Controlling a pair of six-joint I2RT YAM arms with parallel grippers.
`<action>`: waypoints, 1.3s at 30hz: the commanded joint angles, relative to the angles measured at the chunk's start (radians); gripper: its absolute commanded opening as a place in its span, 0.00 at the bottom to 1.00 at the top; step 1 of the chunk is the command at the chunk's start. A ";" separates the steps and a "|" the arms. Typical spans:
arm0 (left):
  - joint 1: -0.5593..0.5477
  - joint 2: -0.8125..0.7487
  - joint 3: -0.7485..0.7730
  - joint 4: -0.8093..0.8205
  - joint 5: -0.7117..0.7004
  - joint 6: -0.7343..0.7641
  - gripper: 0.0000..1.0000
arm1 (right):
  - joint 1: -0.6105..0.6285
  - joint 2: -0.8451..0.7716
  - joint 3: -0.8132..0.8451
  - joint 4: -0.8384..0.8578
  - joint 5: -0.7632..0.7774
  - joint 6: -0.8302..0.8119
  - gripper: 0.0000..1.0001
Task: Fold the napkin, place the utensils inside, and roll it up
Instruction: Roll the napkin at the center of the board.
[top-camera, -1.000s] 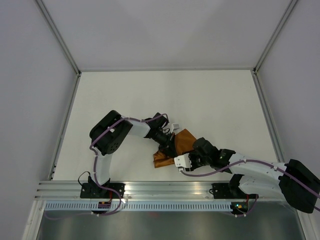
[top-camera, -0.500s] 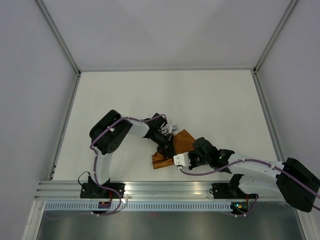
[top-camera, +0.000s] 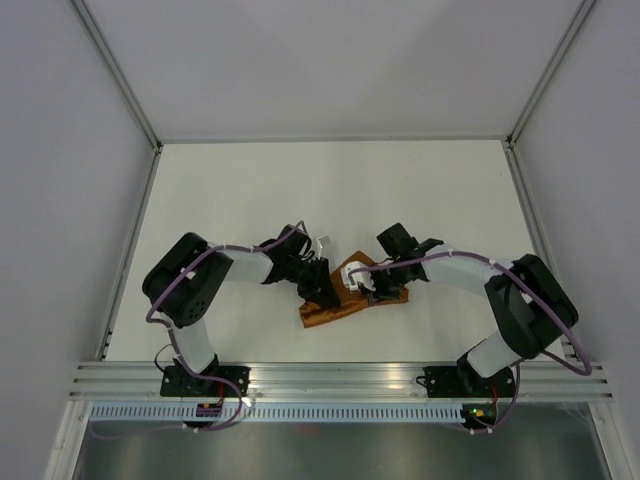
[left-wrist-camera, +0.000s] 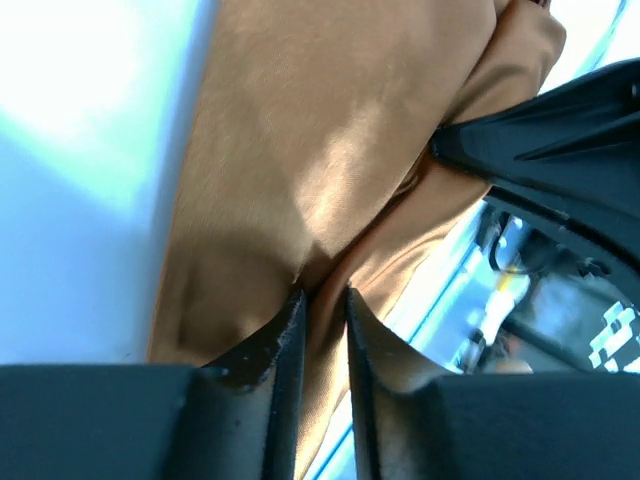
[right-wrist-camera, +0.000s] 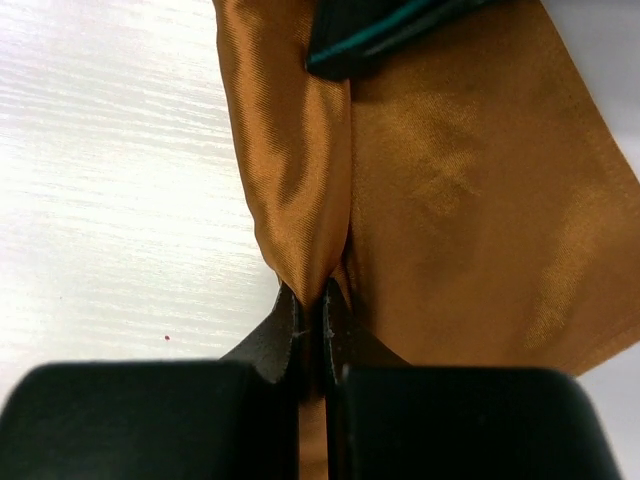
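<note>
The rust-brown napkin (top-camera: 335, 312) lies bunched on the white table between the two arms, near the front middle. My left gripper (top-camera: 322, 292) is slightly open around a fold of the napkin (left-wrist-camera: 330, 180), cloth between its fingertips. My right gripper (top-camera: 362, 283) is shut on another fold of the napkin (right-wrist-camera: 300, 150), with cloth spreading to its right. Each gripper's black fingers show in the other's wrist view, close by. No utensils are visible in any view.
The white table (top-camera: 330, 190) is walled by grey panels at the left, right and back. An aluminium rail (top-camera: 330, 380) with the arm bases runs along the near edge.
The right arm has swung round from the front right to reach the napkin from behind. The left gripper has shifted left. The napkin has moved with them and looks more stretched sideways.
</note>
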 joint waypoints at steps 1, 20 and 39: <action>0.016 -0.074 -0.058 0.048 -0.133 -0.078 0.30 | -0.056 0.186 0.061 -0.287 0.004 -0.124 0.00; -0.105 -0.531 -0.316 0.397 -0.495 0.273 0.45 | -0.137 0.644 0.503 -0.675 -0.052 -0.210 0.00; -0.354 -0.271 -0.193 0.461 -0.424 0.445 0.45 | -0.137 0.700 0.564 -0.683 -0.036 -0.134 0.00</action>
